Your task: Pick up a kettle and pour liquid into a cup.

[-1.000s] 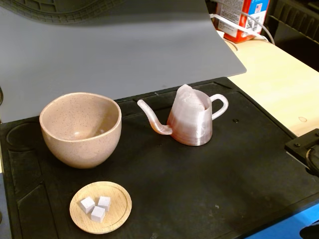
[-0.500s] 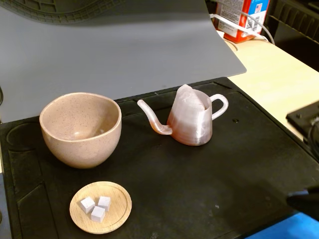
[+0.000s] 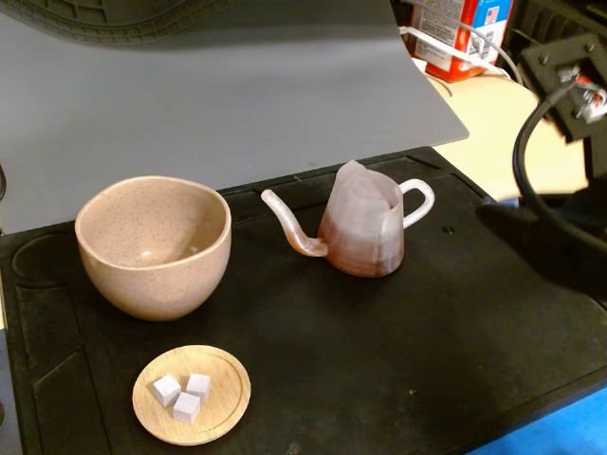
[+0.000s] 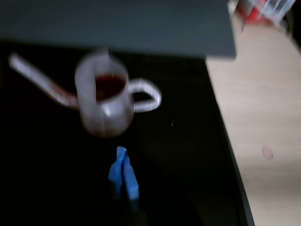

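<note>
The kettle [image 3: 365,227] stands upright on the black mat, spout to the left and loop handle to the right in the fixed view. The wrist view shows it from above [image 4: 104,101], blurred, with dark reddish liquid [image 4: 109,86] inside. The speckled pinkish-beige cup [image 3: 154,245] stands left of the spout tip, apart from it, and its inside looks empty. My gripper [image 4: 123,175] shows at the bottom of the wrist view, blue-tipped fingers [image 4: 117,168] together, empty, a short way from the kettle's near side. In the fixed view only part of the arm [image 3: 569,71] shows at the upper right.
A small wooden dish [image 3: 193,394] with three white cubes lies in front of the cup. A grey board [image 3: 237,85] rises behind the mat [image 3: 427,360]. A beige table [image 4: 263,117] lies to the right, with a red and white carton [image 3: 465,33] at the back.
</note>
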Motion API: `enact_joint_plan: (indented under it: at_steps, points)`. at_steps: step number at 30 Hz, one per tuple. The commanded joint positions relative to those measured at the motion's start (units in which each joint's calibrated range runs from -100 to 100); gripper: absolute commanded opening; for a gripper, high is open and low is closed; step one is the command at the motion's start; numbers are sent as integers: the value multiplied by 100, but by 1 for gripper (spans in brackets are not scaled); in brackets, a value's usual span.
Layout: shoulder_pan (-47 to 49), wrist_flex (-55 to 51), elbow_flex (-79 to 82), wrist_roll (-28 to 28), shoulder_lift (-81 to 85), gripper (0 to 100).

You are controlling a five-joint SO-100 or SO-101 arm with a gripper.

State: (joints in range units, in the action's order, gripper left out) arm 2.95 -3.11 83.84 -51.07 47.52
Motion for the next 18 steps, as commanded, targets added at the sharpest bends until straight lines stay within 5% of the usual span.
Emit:
enact_joint_plan:
  at_steps: [1,9,10,16,18]
  points:
    - [29,1033,-425,25,-690,1]
    - [44,2140,-1160,40,-2192,1]
    - [6,2503,-1160,450,-2508,1]
    - [-17,5010,-1169,817,-4547,1]
    - [36,5192,-1169,917,-4837,12]
